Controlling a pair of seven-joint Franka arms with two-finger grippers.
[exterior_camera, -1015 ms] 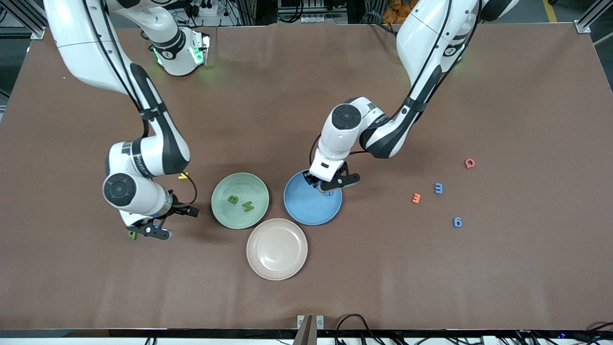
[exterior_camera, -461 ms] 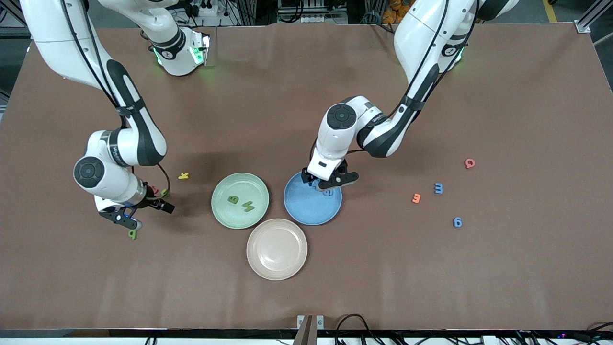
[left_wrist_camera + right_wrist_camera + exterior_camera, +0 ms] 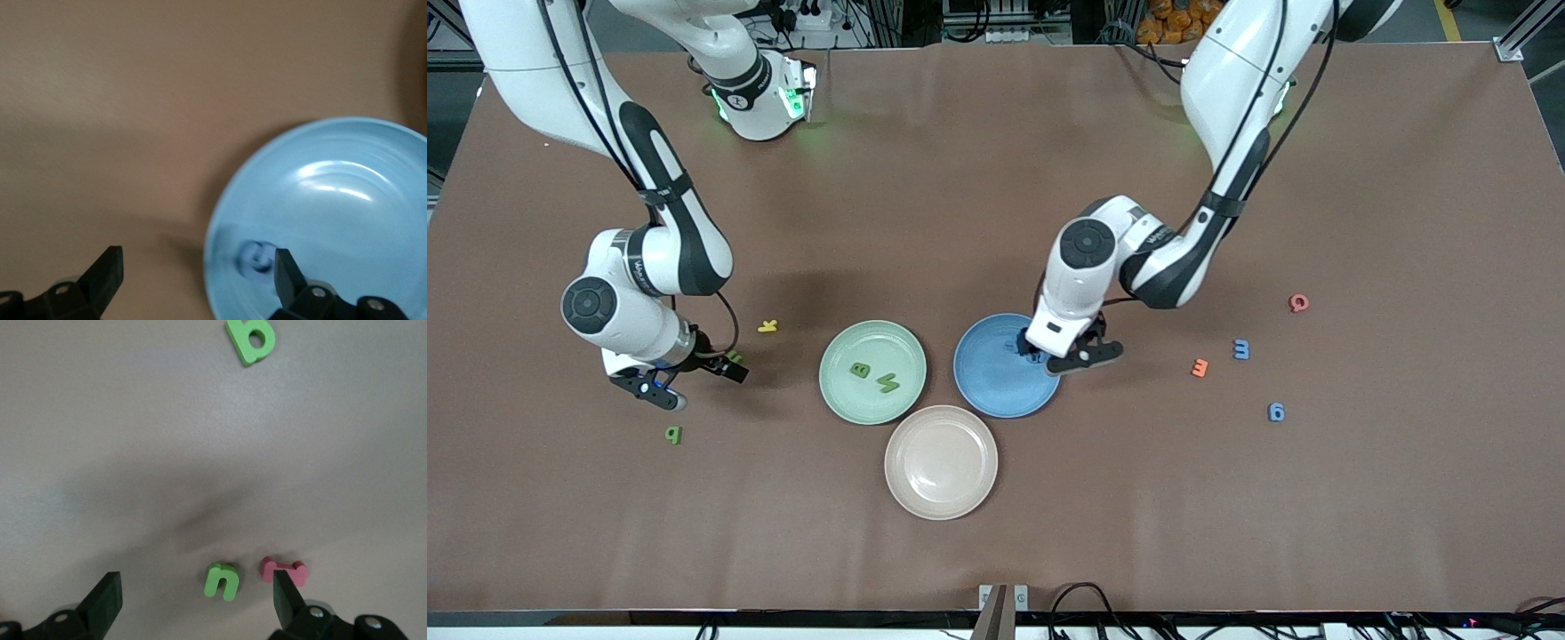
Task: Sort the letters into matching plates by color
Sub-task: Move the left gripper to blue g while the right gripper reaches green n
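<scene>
A: Where did the letters lie?

B: Two green ones, a B (image 3: 860, 371) and a zigzag piece (image 3: 887, 383), lay in the green plate (image 3: 845, 391). A blue letter (image 3: 257, 257) lay in the blue plate (image 3: 991, 387), close to the rim at two o'clock. On the table, a green n (image 3: 223, 580) sat at nine o'clock from the green plate, with a pink letter (image 3: 283, 571) just beside it. A green p (image 3: 673, 435) sat at eight o'clock. A blue 3 (image 3: 1241, 349) and a blue 6 (image 3: 1277, 412) lay well out at three o'clock from the blue plate.

A: And the grippers?

B: Both were spread wide, holding nothing. The left gripper (image 3: 1058, 351) hung over the blue plate's rim, above the blue letter. The right gripper (image 3: 193, 583) hung over the n.

A: How would the pieces handle?

B: They looked light, soft and thin, so I would pinch across the flat sides, low to the table. The n was the tight one, since the pink letter could get caught as well. The p, 3 and 6 had open table all round. An orange 3 (image 3: 1200, 367) lay near the blue 3, but apart from it.
</scene>
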